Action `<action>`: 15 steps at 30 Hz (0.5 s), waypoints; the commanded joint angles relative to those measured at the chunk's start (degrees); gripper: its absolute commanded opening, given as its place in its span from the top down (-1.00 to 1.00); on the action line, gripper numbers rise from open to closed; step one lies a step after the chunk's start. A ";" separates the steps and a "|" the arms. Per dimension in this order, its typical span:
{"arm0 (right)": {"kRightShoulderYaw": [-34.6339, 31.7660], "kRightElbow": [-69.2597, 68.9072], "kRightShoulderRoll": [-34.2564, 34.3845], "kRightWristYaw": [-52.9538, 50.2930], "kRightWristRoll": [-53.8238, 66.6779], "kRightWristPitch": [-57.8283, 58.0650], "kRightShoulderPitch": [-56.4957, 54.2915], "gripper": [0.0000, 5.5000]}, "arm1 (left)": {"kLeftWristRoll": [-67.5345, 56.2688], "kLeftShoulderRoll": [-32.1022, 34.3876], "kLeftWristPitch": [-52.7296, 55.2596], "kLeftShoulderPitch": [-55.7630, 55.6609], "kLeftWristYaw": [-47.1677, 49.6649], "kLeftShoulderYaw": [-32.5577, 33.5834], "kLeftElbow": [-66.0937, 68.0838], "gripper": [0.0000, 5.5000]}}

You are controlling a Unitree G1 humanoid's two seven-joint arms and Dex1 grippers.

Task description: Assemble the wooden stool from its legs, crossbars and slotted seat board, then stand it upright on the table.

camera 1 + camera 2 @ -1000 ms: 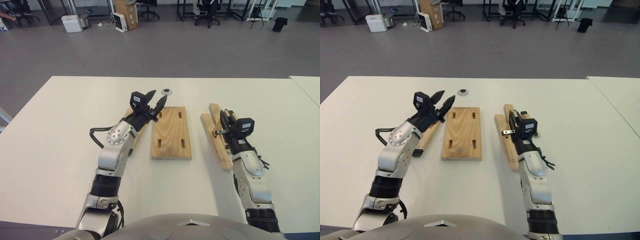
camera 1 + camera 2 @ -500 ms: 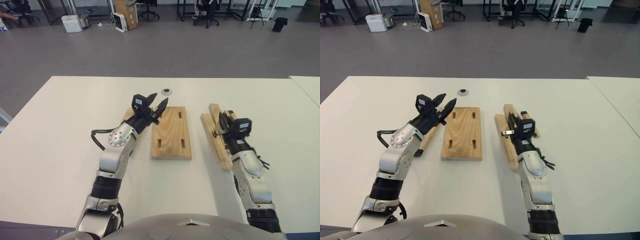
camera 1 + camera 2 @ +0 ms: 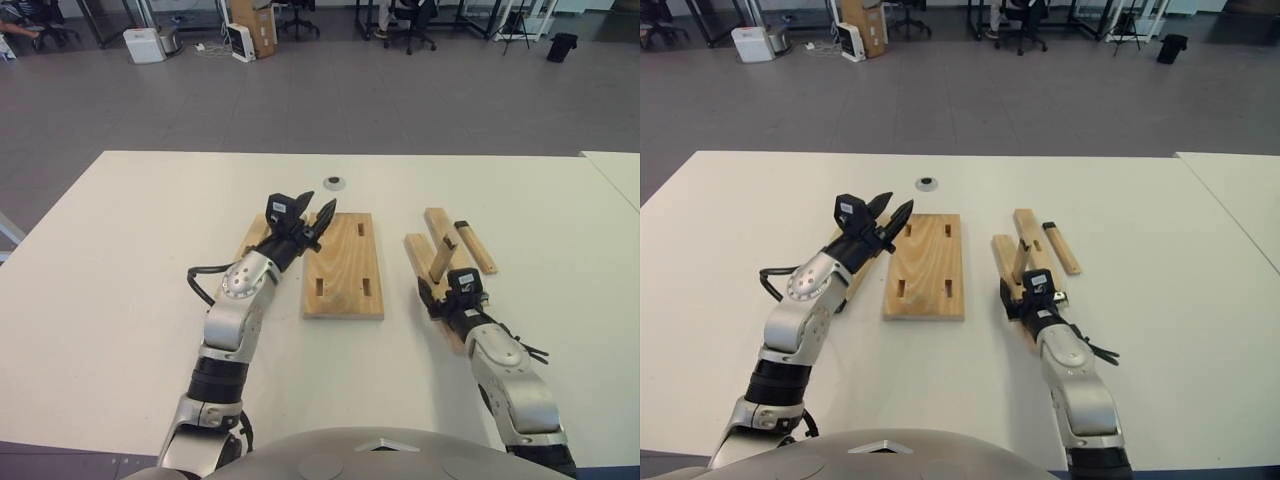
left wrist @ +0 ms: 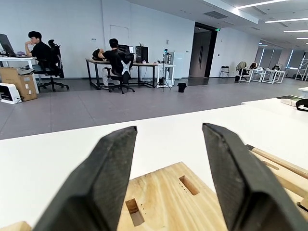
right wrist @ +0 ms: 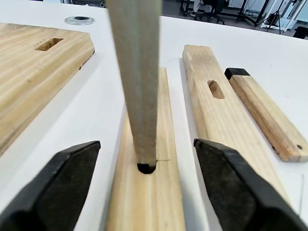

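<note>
The slotted seat board (image 3: 343,262) lies flat mid-table. My left gripper (image 3: 305,213) hovers open over the board's left edge, its fingers (image 4: 96,183) apart with nothing between them. Wooden legs (image 3: 252,237) lie under that arm. On the right, a crossbar (image 3: 443,258) stands tilted in the slot of a flat leg (image 3: 413,252). My right gripper (image 5: 147,163) is open, low over this leg's near end, a finger on each side and clear of the crossbar (image 5: 137,72). A second slotted leg (image 5: 214,106) and a short black-tipped piece (image 3: 477,250) lie beside it.
A small round grommet (image 3: 333,183) sits in the table behind the board. A neighbouring table (image 3: 615,170) starts at the far right. White tabletop stretches bare to the left of my left arm and along the front edge.
My right gripper has drawn back toward me and let go, leaving the crossbar standing in the leg's slot and uncovering the black-tipped piece. The left gripper has edged slightly toward the board.
</note>
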 commanded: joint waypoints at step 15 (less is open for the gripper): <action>-4.14 -10.69 -12.05 10.28 4.54 19.31 5.93 -0.45 | 1.15 -1.22 0.32 4.82 4.76 -0.05 -5.04 0.10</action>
